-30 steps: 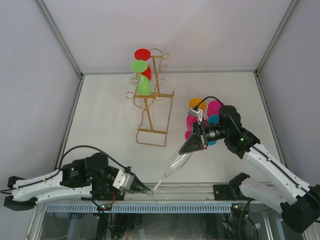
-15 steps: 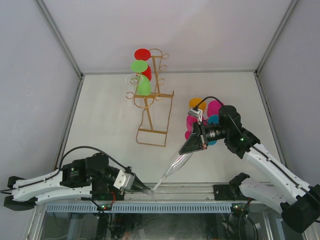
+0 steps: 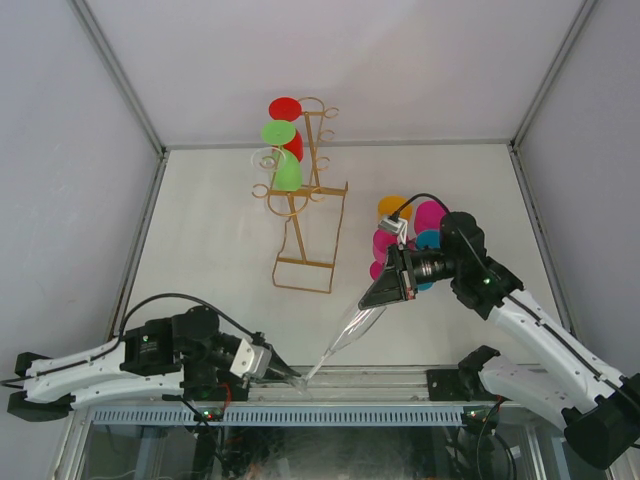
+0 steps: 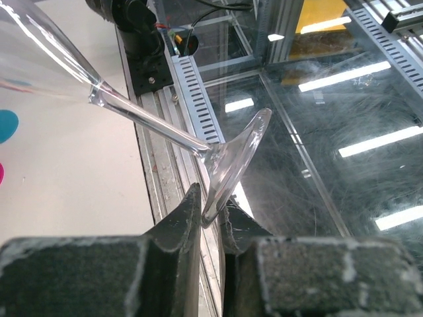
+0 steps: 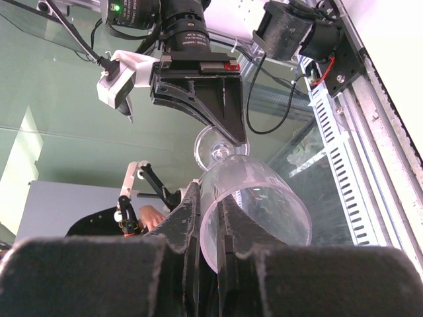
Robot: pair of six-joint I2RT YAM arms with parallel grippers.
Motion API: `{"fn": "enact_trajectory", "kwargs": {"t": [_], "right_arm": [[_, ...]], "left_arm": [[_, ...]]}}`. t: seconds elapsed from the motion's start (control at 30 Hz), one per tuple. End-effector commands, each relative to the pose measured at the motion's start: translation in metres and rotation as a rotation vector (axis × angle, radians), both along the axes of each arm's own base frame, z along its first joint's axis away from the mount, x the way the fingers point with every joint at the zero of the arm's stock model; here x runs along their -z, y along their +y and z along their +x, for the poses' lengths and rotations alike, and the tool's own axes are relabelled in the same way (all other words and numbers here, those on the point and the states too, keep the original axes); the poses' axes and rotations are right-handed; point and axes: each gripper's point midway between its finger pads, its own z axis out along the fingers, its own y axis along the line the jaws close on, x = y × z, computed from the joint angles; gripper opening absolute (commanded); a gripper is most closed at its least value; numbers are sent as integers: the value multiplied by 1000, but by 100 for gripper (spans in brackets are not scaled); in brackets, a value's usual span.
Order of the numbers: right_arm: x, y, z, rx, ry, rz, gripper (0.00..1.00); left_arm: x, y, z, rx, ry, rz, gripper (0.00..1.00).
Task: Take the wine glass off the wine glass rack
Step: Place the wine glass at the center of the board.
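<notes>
Tilted wine glass (image 3: 350, 328) seemingly overhangs table (image 3: 210, 250) edge; rack (image 3: 298, 200) well apart.

The rack (image 3: 318, 188) stands on the desk (image 3: 220, 230), upper centre of the frame. Below it the glass (image 3: 350, 328) spans between my left end effector (image 3: 282, 374) and my right end effector (image 3: 383, 292). Other glasses (image 3: 430, 213) sit right of the rack.

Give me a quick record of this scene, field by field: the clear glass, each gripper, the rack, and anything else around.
clear glass: off the rack, held tilted between both grippers
left gripper: shut on the clear glass's foot
right gripper: shut on the rim of the clear glass's bowl
rack: standing at the back, with a green glass and a red glass hanging on it
other: coloured glasses grouped next to the right gripper
</notes>
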Motion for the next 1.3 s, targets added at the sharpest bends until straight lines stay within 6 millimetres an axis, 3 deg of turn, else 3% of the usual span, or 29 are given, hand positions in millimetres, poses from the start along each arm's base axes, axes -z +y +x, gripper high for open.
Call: {"fn": "enact_trajectory", "kwargs": {"t": [0.0,0.43,0.57,0.7,0.8,1.0,1.27], "right_arm": [[-9,2,0,17,-80,31,0],[-10,2,0,28,-88,34,0],[-12,1,5,64,-103,27,0],[-21,-6,22,191,-215,-56,0],[-19,-14,33,276,-269,-152,0],[-11,-25,46,400,-330,-266,0],[-1,-49,59,587,-480,-484,0]], "left_arm": [[-17,-5,21,-133,10,-3,15],[-20,-5,23,-147,3,-4,23],[-21,-4,36,-218,-13,-15,50],[-29,4,84,-524,-12,-68,80],[-35,9,92,-576,-19,-115,99],[-29,10,97,-638,47,-113,100],[-51,4,122,-827,229,-262,100]]}}
